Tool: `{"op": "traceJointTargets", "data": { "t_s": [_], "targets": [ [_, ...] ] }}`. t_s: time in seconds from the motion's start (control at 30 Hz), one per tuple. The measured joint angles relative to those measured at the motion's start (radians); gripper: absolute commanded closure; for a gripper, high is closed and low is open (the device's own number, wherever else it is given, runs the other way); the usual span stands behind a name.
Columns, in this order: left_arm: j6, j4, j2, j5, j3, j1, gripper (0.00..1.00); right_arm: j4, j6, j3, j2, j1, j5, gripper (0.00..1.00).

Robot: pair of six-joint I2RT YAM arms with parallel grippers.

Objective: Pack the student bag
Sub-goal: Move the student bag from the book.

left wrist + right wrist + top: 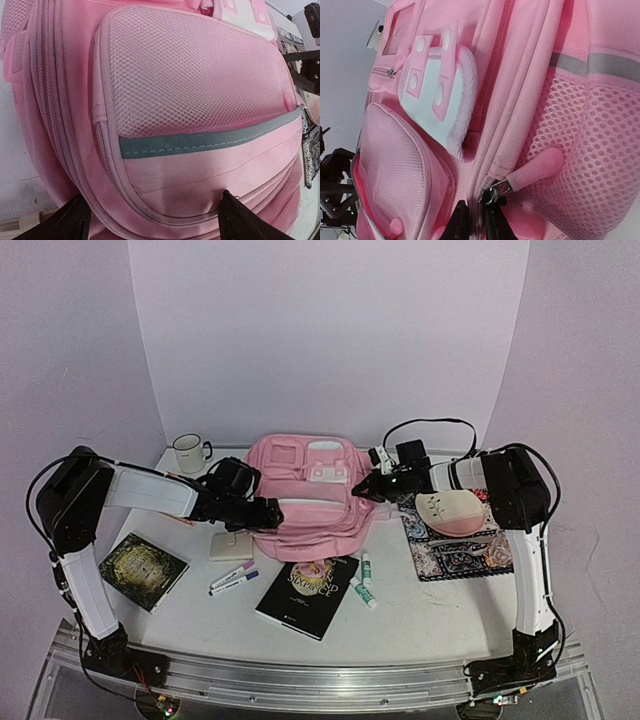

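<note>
The student bag (305, 505) is a large pink backpack lying flat in the middle of the table. My left gripper (268, 512) is at the bag's left side and stands open. In the left wrist view its black fingertips (75, 217) straddle the lower front pocket (200, 165) without pinching it. My right gripper (362, 490) is at the bag's right side. Seen from the right wrist, that gripper (479, 222) is shut on the zip seam just below the metal slider (492, 192), whose pink rubber pull tab (537, 169) lies over the mesh side pocket.
A white mug (188, 452) stands back left. A dark green book (143, 568), a beige pad (228, 545), markers (233, 578), a black book (308, 595) and green tubes (362, 580) lie in front. A patterned mat (455, 550) with a pale pouch (450, 510) lies right.
</note>
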Motion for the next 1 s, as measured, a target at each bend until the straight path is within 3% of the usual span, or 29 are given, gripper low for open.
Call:
{"op": "traceJointTargets", "data": {
  "t_s": [0.2, 0.73, 1.0],
  "targets": [
    [0.026, -0.021, 0.017, -0.002, 0.031, 0.000, 0.11, 0.033, 0.025, -0.051, -0.033, -0.005, -0.002, 1.00],
    [0.110, -0.059, -0.024, -0.087, 0.166, -0.010, 0.11, 0.140, 0.146, -0.339, -0.376, 0.012, 0.035, 1.00],
    [0.110, -0.082, -0.049, -0.092, 0.286, -0.123, 0.19, 0.158, 0.171, -0.374, -0.398, 0.042, 0.120, 1.00]
  ]
}}
